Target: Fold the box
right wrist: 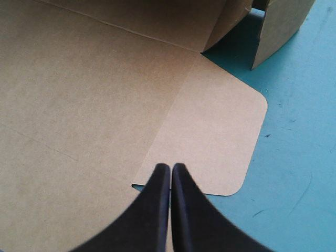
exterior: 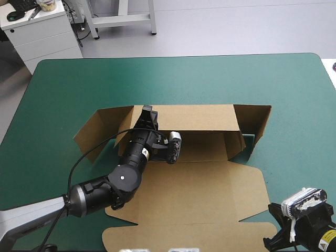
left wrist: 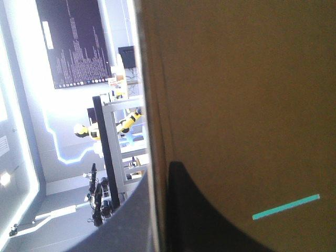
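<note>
— How far along is the box (exterior: 199,184)?

— Partway, by the look of it. It sits mid-table on the teal-green table (exterior: 52,84). Starting from the left: the left side wall (exterior: 100,128) leans outward, half raised. The rear wall (exterior: 194,116) stands upright, and the right side wall (exterior: 254,123) is up but splayed. Nothing looks tucked in on the left. The near panel (exterior: 194,210) lies flat toward the robot.

— So what is left?

— Probably squaring the side walls, tucking them, and raising the front.

— Where do the grippers stand?

— The left gripper (exterior: 148,111) reaches over the box floor to the rear wall's left end. Its wrist view shows the board's edge running between the two black fingers, so it is clamped on that wall.

— And the other one?

— The right gripper (right wrist: 170,167) hovers at the box's near right corner, above the rounded flap (right wrist: 220,142). Its fingers are pressed together in a point, gripping nothing.
</note>
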You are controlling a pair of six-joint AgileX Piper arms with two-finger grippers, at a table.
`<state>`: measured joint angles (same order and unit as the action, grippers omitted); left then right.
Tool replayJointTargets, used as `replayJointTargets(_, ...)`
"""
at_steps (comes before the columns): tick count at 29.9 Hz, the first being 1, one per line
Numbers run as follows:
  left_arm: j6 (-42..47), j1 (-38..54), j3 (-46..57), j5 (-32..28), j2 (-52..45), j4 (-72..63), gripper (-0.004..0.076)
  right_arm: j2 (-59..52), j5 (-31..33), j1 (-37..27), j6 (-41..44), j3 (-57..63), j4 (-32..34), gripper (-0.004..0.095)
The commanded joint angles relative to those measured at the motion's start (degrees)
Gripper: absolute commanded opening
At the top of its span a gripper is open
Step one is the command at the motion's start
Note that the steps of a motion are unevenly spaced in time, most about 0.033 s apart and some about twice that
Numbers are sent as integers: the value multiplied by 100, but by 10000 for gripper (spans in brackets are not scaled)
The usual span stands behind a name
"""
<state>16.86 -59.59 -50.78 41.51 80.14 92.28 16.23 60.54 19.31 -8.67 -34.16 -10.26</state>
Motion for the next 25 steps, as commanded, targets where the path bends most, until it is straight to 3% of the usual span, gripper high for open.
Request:
replayJointTargets(1,336,-38,-98,14,-186,559,-10,58,-315,-41,-19,-132,-26,-5)
replayJointTargets(25,864,307,-98,-145,-35,873,-10,58,-295,-41,592,-132,-56,-4)
